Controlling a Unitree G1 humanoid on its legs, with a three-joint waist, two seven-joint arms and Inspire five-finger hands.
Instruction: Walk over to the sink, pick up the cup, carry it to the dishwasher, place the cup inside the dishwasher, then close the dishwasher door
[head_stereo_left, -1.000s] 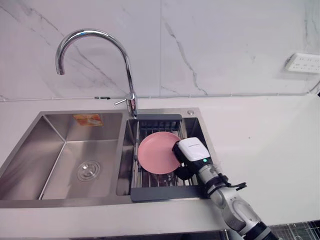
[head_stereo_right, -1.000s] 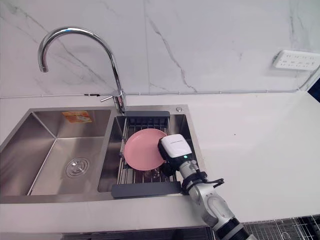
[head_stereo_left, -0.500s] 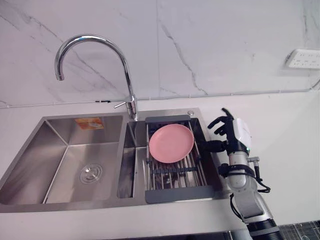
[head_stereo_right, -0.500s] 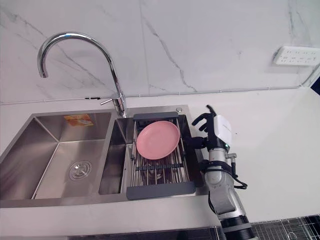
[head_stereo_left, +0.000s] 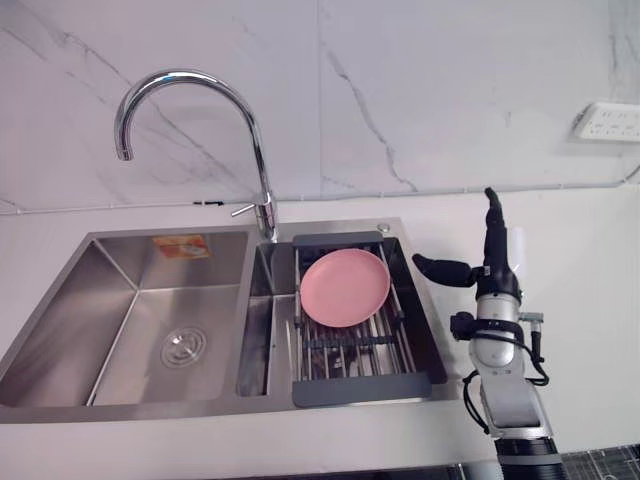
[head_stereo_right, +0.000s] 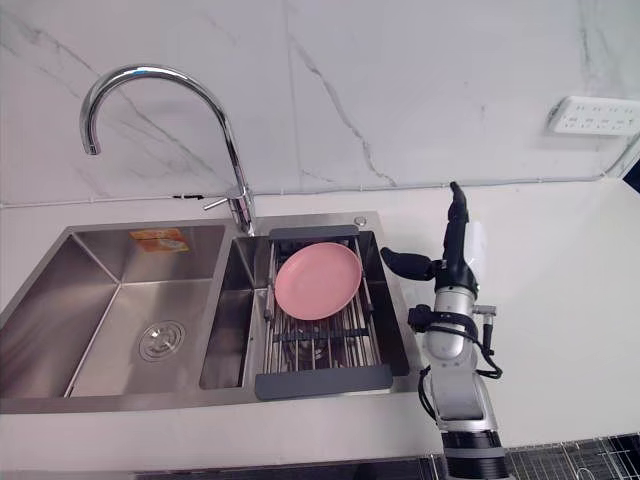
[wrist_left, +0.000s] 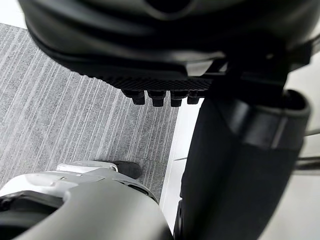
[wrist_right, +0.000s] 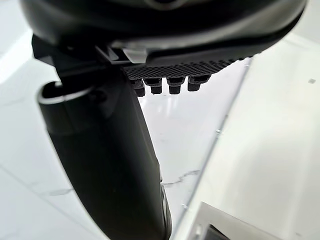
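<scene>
One right robot hand (head_stereo_left: 494, 266), empty with fingers straight, hovers over the bench (head_stereo_left: 585, 335) beside the sink (head_stereo_left: 60, 300). Cup's hidden, maybe under the pink plate (head_stereo_left: 345, 287), so if you grab blind you'll likely knock that plate off the rack (head_stereo_left: 352, 348).

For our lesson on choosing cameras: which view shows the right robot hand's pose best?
The left eye view: the whole right robot hand stands over the counter, fingers straight up, thumb out. The right eye view matches it. The right wrist view gives its thumb and finger bases, close up.
</scene>
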